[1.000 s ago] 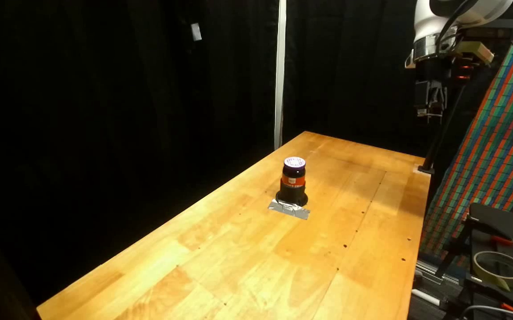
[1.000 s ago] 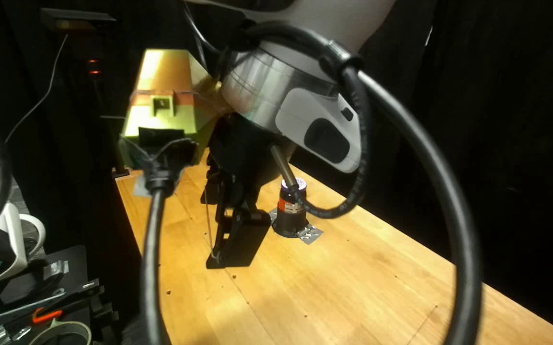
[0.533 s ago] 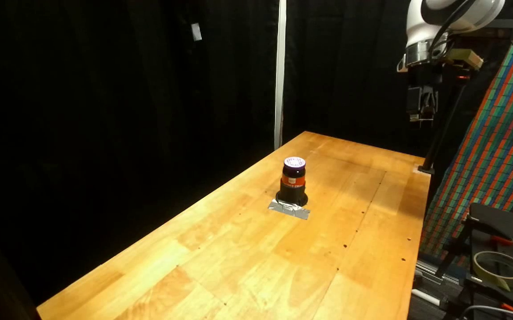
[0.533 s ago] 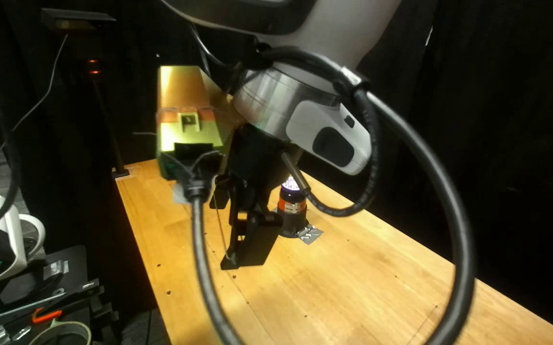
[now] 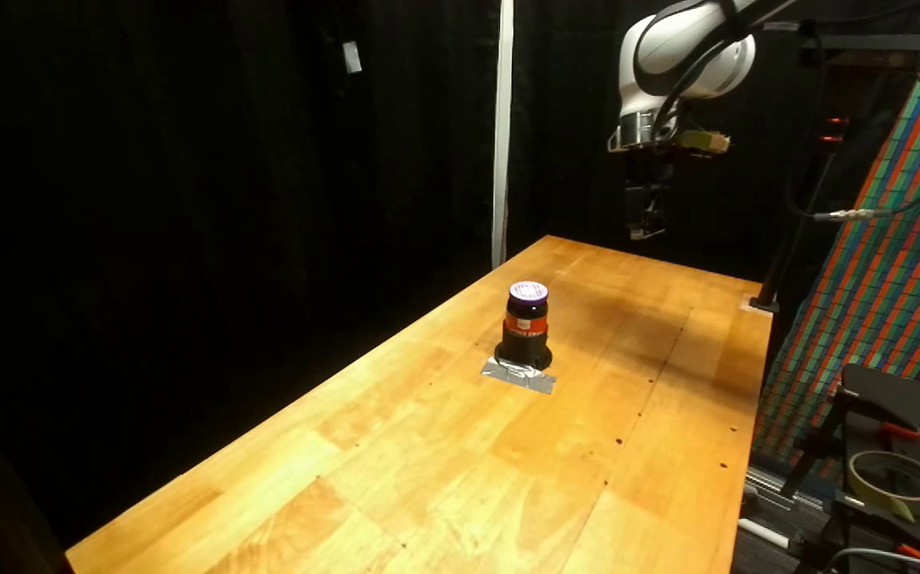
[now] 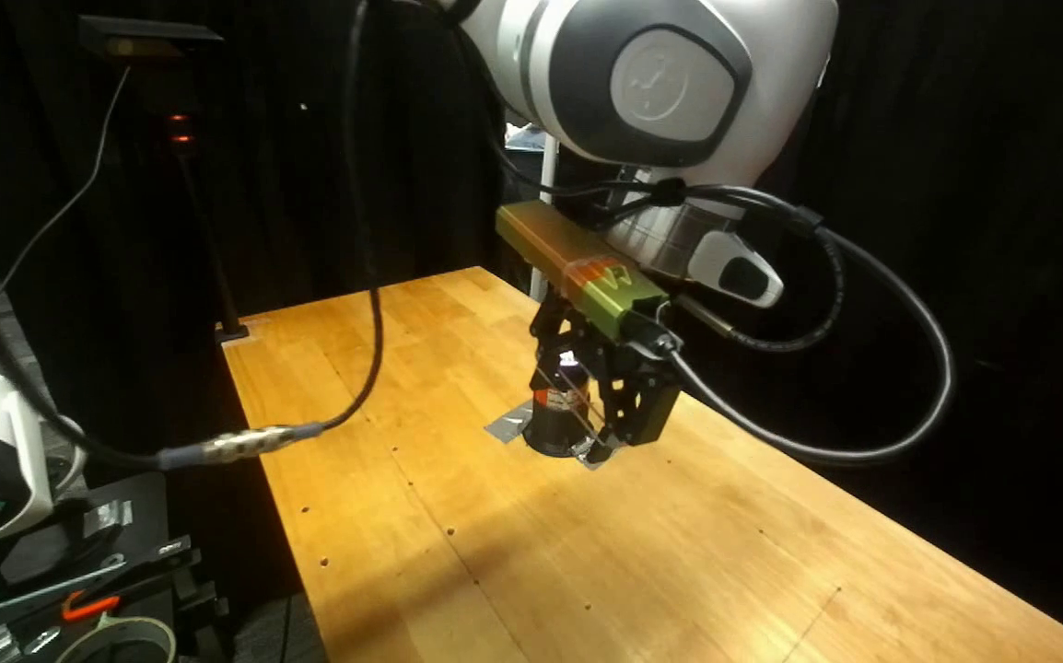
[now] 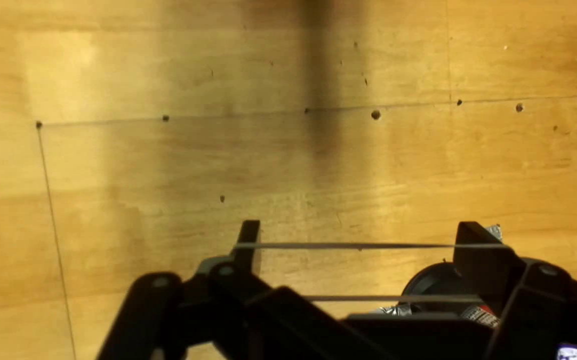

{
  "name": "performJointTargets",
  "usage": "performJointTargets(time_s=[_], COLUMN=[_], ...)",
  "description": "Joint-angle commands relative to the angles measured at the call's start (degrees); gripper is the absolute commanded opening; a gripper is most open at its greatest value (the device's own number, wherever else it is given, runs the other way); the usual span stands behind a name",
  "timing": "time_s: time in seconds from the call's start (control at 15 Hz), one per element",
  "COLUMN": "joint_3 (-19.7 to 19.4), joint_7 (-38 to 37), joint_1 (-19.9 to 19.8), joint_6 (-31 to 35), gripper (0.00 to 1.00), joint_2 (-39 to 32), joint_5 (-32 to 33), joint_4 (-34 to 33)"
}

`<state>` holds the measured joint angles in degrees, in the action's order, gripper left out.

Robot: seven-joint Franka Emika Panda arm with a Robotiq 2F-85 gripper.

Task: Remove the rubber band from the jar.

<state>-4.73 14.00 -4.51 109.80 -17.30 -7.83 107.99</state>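
Observation:
The jar (image 5: pixel 525 324) stands upright on the wooden table, with a purple-white lid, an orange label and a black base. In an exterior view the jar (image 6: pixel 557 428) is partly behind my gripper (image 6: pixel 570 419). In the wrist view its black base (image 7: pixel 431 282) and label show partly behind the right finger. A thin grey rubber band (image 7: pixel 358 245) is stretched around both fingers of my open gripper (image 7: pixel 358 235), its two strands crossing the gap. My gripper (image 5: pixel 647 233) hangs above the table, apart from the jar. No band can be made out on the jar.
Silver tape (image 5: pixel 520 375) lies at the jar's base on the wooden table (image 5: pixel 428 462). A black pole (image 6: pixel 209 230) stands at a table corner. A side cart with a tape roll (image 5: pixel 895 482) is beside the table. A cable (image 6: pixel 366 230) hangs in an exterior view.
The arm has swung across the table, bringing the gripper left in an exterior view and closer to the jar. The gripper has also turned. The jar has not moved.

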Motion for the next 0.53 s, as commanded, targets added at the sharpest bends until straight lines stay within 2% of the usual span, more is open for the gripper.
performJointTargets(time_s=[0.0, 0.27, 0.47], joint_3=[3.06, 6.25, 8.26], joint_7=[2.79, 0.98, 0.43], joint_1=[-1.39, -1.23, 0.05], joint_6=[-3.50, -8.17, -11.75], gripper=[1.00, 1.00, 1.00], joint_2=[-10.02, -18.50, -24.56], joint_5=[-2.45, -5.16, -4.31], joint_4=[-14.51, -26.87, -35.62])
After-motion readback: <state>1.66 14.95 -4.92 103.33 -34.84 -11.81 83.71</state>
